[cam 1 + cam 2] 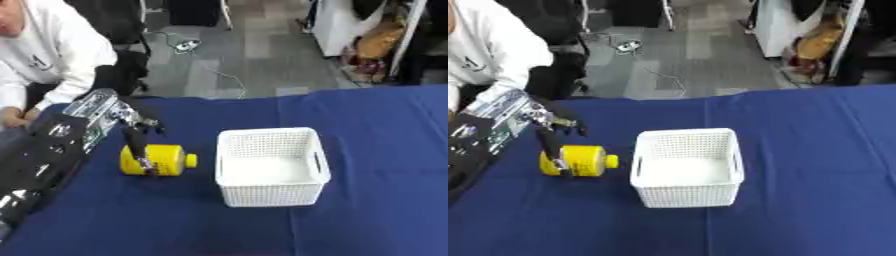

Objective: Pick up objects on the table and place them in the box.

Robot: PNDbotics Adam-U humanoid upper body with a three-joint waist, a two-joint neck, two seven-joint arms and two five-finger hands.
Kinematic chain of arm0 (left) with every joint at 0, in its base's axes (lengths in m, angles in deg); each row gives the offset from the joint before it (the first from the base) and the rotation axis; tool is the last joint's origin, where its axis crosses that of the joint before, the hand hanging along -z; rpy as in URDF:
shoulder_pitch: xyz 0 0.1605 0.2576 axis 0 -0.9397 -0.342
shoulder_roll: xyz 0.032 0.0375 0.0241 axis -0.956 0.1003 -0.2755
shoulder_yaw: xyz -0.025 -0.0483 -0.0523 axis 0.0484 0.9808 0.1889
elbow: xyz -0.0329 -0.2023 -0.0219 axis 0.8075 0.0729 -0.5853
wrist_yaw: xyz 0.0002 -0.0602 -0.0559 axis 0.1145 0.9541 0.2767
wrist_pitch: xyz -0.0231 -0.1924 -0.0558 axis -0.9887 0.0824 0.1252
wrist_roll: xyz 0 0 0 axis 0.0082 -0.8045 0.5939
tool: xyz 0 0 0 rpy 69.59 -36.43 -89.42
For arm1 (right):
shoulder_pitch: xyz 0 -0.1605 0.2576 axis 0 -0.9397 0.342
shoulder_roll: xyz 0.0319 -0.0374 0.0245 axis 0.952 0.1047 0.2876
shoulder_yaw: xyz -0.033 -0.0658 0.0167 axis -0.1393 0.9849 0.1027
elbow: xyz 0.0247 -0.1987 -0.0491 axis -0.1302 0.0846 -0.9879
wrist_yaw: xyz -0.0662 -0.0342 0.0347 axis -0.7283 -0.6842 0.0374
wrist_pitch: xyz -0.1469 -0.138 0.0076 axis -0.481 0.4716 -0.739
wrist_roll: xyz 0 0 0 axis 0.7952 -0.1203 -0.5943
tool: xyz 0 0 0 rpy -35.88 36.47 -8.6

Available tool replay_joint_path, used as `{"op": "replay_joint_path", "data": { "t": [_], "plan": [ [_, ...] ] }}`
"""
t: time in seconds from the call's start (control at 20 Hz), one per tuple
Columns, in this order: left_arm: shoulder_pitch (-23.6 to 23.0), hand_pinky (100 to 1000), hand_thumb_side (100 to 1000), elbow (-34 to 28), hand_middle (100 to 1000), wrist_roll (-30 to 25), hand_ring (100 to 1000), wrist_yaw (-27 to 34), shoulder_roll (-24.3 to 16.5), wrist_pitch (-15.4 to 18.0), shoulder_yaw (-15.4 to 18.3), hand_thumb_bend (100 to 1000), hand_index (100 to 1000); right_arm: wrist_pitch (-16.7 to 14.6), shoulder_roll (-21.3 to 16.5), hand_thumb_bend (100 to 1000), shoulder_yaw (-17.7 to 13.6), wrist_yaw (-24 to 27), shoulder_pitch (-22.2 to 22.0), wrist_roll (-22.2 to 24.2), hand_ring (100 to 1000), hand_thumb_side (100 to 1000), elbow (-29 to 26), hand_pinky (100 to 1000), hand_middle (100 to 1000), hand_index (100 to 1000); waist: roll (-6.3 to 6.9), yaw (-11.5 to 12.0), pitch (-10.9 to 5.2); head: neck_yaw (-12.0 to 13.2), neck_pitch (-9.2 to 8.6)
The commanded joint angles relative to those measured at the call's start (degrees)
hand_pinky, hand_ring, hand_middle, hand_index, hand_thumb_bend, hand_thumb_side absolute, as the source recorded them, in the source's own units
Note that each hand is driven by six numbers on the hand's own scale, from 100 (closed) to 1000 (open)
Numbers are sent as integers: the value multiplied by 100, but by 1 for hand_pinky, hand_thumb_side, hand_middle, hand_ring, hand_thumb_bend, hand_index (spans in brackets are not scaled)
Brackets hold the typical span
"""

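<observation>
- Bottle: yellow, lying on its side on the desk, cap toward the box, just left of it but not touching.
- Box: white perforated basket, open top, nothing visible inside; stands near the desk's middle.
- Left hand: comes in from the left edge, over the bottle; fingers reach down across its body, one dark finger lying along the front face. Fingers look partly curled over the bottle, but whether they have closed on it cannot be told.
- Right hand: shows in neither view.
- Step in hand: judged to be the grasp of the bottle, with the lift not yet begun; the bottle rests on the cloth.
- Next move calls for: closing round the bottle's body, raising it clear of the box's near wall, carrying it rightward and releasing it above the opening. The round body may roll if the fingers only nudge it.
- Desk: covered in a dark blue cloth, flat, few wrinkles.
- Room: grey floor beyond the desk with a cable; clutter at the far right.
</observation>
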State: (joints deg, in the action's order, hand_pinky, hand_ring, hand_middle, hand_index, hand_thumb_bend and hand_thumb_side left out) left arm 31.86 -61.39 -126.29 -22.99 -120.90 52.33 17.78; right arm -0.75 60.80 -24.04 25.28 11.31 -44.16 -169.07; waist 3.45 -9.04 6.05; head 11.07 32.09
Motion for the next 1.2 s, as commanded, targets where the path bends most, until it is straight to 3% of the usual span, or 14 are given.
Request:
{"op": "replay_joint_path", "data": {
  "t": [0.05, 0.5, 1.2],
  "plan": [
    [68, 666, 558, 47, 891, -422, 754, -37, -87, 407, 134, 915, 957, -5, -28, 100, -25, 7, 107, 24, 494, 1000, -87, 426, 601, 738, -20, -13, -59, 66, -65],
    [145, 657, 555, 278, 889, -422, 751, -14, -31, 330, 326, 897, 957, -41, 30, 100, -28, 36, 180, 22, 494, 1000, -87, 427, 601, 738, -22, -71, 17, 262, -152],
    [230, 658, 554, 425, 886, -422, 748, -14, -83, 249, 488, 879, 956, -60, 116, 100, -27, 76, 318, 47, 495, 1000, -87, 428, 601, 740, -49, -180, 212, 370, -299]
  ]
}}
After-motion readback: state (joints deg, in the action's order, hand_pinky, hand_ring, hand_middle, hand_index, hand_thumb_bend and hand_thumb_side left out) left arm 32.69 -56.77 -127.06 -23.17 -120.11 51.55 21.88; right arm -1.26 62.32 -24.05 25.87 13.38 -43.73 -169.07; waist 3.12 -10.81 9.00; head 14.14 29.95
